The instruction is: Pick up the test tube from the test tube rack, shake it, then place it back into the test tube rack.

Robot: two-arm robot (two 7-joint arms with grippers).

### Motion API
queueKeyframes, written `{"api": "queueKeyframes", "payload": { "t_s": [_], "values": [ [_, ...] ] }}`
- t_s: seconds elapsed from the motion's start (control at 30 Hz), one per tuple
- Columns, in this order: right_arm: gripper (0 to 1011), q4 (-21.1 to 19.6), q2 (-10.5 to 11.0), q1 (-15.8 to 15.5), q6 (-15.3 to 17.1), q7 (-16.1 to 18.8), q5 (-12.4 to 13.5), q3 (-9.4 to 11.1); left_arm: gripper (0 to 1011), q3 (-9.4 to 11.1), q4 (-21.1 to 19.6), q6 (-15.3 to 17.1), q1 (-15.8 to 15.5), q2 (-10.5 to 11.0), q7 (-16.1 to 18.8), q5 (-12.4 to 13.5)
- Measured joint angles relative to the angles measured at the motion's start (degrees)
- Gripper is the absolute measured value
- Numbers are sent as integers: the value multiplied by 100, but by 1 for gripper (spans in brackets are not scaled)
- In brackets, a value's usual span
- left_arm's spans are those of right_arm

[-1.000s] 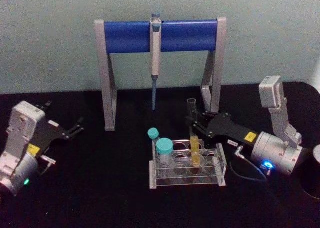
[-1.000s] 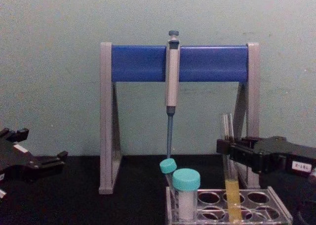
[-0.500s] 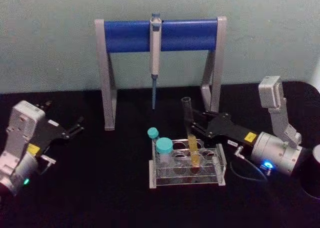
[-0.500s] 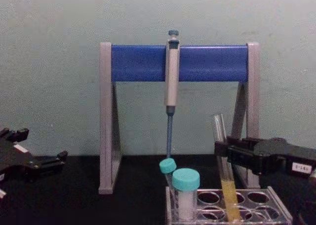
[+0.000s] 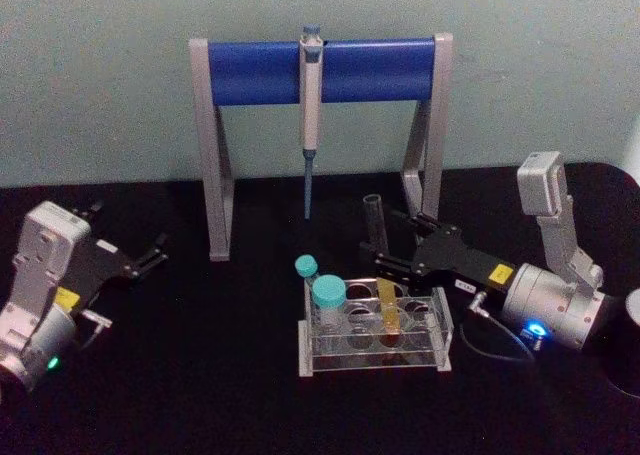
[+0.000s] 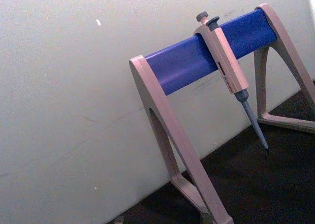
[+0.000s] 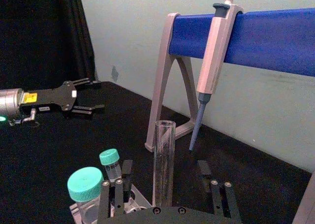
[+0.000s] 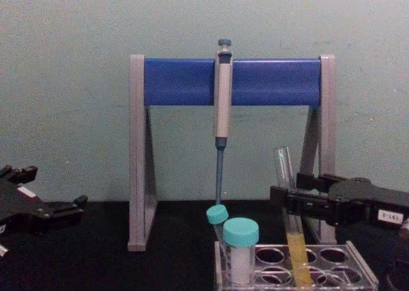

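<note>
Chest view: slim glass test tube [image 8: 289, 220] in clear-grey holed test tube rack [image 8: 323, 265]

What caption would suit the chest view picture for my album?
Right gripper open around the leaning test tube, which stands in the test tube rack; left gripper open, off to the side.

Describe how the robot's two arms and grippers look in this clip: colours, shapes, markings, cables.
Both arms end in silver-grey cylindrical wrists with flat black forked grippers. The right gripper carries a yellow label and a white one on its black plate, a blue light on the wrist, a boxy grey module above and a thin dark cable looping beneath. The left gripper shows a yellow label and a green light.
</note>
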Motion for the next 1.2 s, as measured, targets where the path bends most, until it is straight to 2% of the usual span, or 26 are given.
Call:
{"api": "queueKeyframes", "payload": {
  "t_s": [0.17,0.27,0.6,0.77,1.0,1.17,1.2],
  "values": [
    [954,-2,0,0,-2,0,2,0,1001,0,0,0,0,0,0,0],
    [1000,-3,0,0,-3,0,4,0,1001,0,0,0,0,0,0,0],
    [1000,-3,0,0,-8,0,8,0,1001,0,0,0,0,0,0,0],
    [1000,-157,39,-90,-165,-1,5,47,1001,0,0,0,0,0,0,0],
    [1000,-683,133,-379,-543,-139,67,314,1001,0,0,0,0,0,0,0],
    [1000,-1138,124,-704,-803,-621,33,656,1001,0,0,0,0,0,0,0],
    [1000,-1293,104,-818,-822,-911,-62,774,1001,0,0,0,0,0,0,0]
  ]
}}
